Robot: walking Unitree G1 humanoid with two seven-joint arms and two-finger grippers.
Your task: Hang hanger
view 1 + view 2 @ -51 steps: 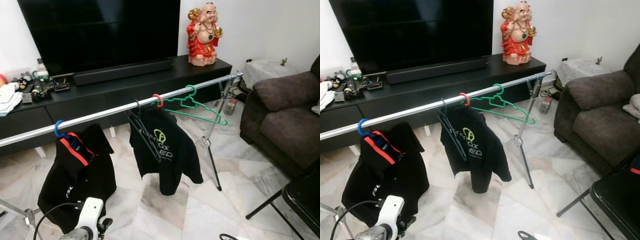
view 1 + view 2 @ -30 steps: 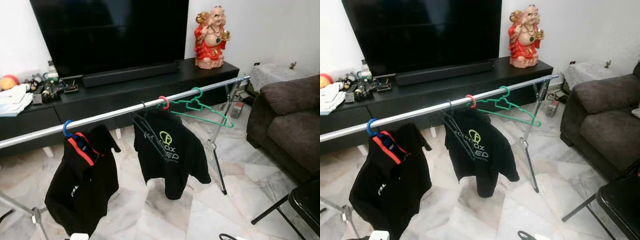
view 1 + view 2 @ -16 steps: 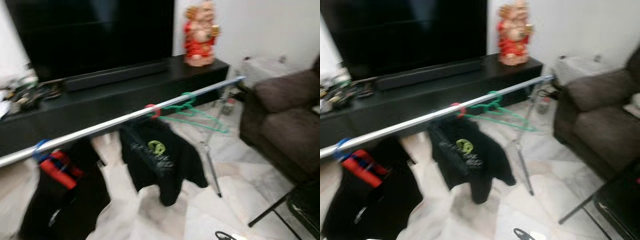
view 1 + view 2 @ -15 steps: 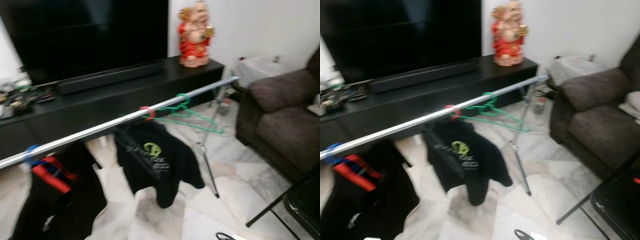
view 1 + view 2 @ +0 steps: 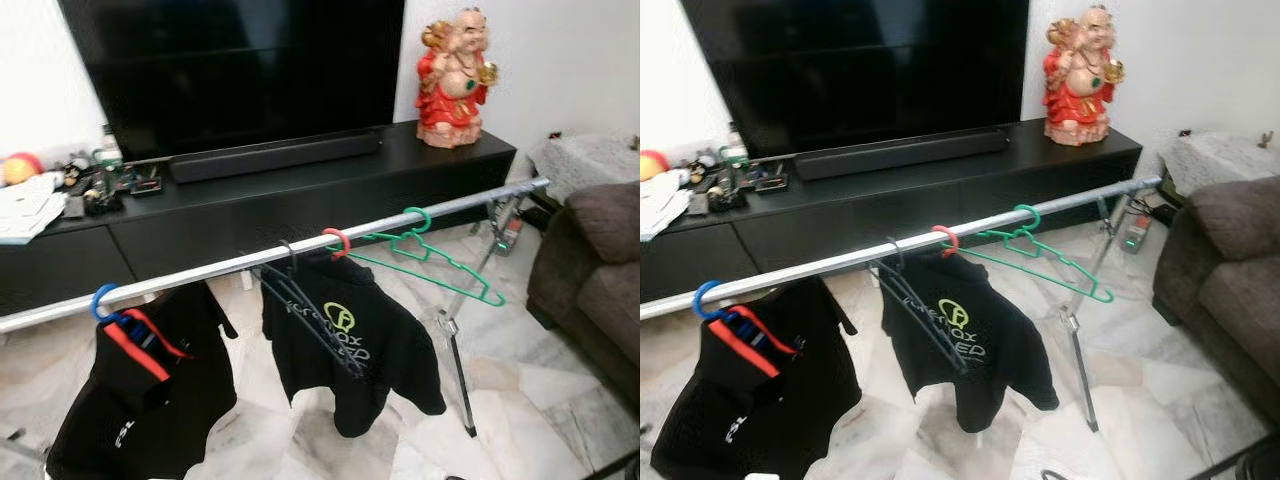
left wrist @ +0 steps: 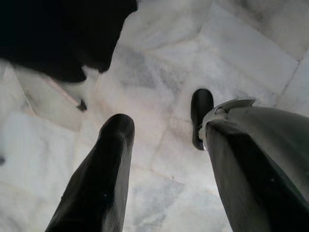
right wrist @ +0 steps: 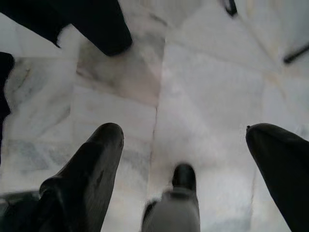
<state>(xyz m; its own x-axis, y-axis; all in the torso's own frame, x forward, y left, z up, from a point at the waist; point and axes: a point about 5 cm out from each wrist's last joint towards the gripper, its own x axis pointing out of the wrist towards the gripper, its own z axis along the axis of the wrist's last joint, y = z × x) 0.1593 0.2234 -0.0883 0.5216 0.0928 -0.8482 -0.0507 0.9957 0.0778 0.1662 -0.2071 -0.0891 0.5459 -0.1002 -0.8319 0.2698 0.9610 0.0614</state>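
- A long silver rail (image 5: 200,272) is running across the room in front of a black TV stand (image 5: 300,195).
- A green hanger (image 5: 430,255) is hanging on the rail with no clothes on it. It is tilting down toward the sofa (image 5: 590,270).
- Just beside it, a red hook (image 5: 337,242) is sitting on the rail, and a black shirt with a green logo (image 5: 345,335) is hanging under it.
- A dark bare hanger (image 5: 305,315) is hanging in front of that shirt.
- Well apart, near the other end of the rail, a blue hook (image 5: 103,301) is holding a black jacket with a red collar (image 5: 145,390).
- A big black TV (image 5: 230,70) is standing on the stand, and a red statue (image 5: 455,65) is standing next to it.
- The left gripper (image 6: 164,145) is pointing down at the white marble floor (image 6: 159,63). Its two black fingers are standing wide apart and holding nothing.
- The right gripper (image 7: 186,140) is pointing down at the floor too. Its fingers (image 7: 91,164) are spreading wide and holding nothing.
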